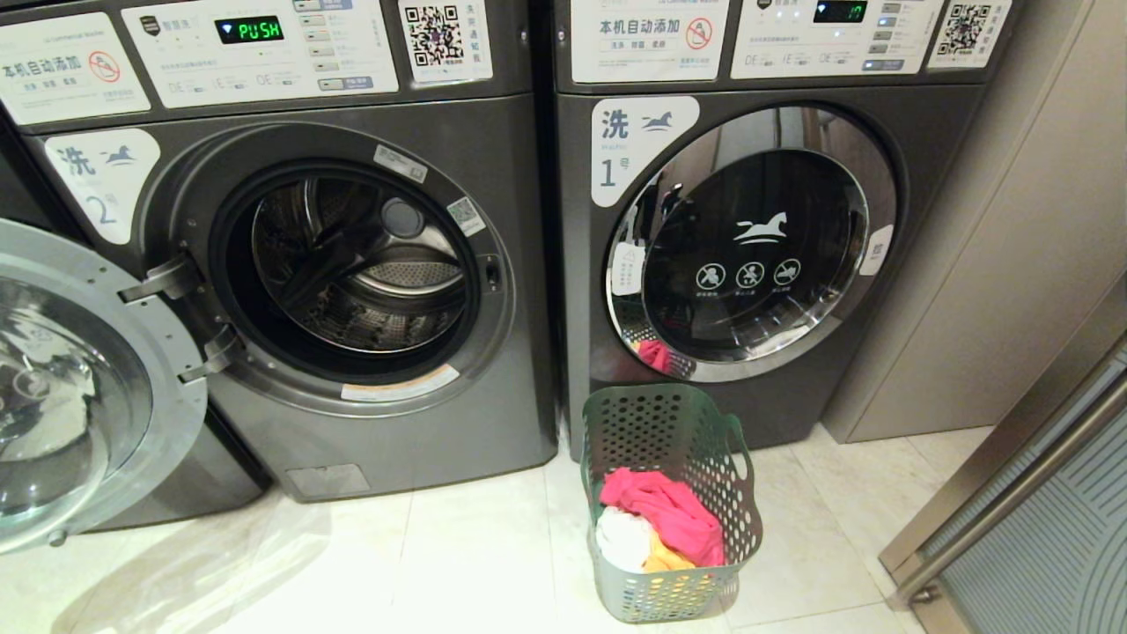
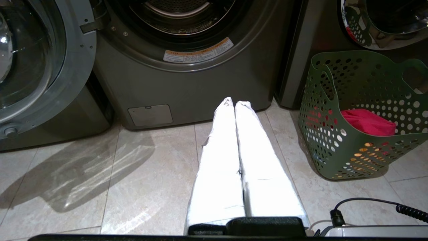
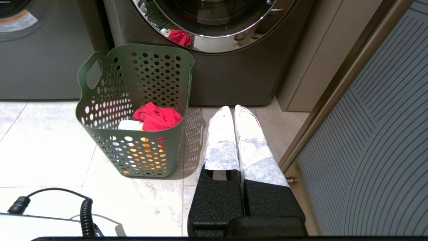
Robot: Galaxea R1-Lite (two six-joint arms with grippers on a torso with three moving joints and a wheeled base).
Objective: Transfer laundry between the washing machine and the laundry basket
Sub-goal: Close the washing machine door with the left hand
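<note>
Both jaws pressed fully together, gripping nothing: left gripper (image 2: 234, 103) hanging low over the floor tiles (image 2: 150, 167) in front of the washing machine (image 1: 352, 291), right gripper (image 3: 233, 108) likewise low, just beside the laundry basket (image 3: 140, 157). Neither arm visible from the head camera; looks like a parked pose, task not yet started. Machine marked 2 standing with its door (image 1: 70, 379) swung wide to the robot's left, drum apparently empty, display reading PUSH; probably opened ready to receive a load. Basket on the floor at the foot of the neighbouring machine (image 1: 748, 246) marked 1, whose door is closed, near the seam between the two machines, so within reach of the open drum. Laundry (image 1: 660, 528) all inside the basket: red-pink piece on top, white one beside it, yellow-orange underneath, showing through the holes. Judged direction: basket to drum. Pale glossy tiled floor with thin grout lines, bright glare and door shadow on the left. Beige cabinet panel (image 1: 1012, 220) right of machine 1, ribbed grey sliding door (image 3: 378, 134) with metal frame at the far right edge, close to the right gripper. Coiled black cable (image 3: 85, 214) seen in both wrist views, near the cameras.
</note>
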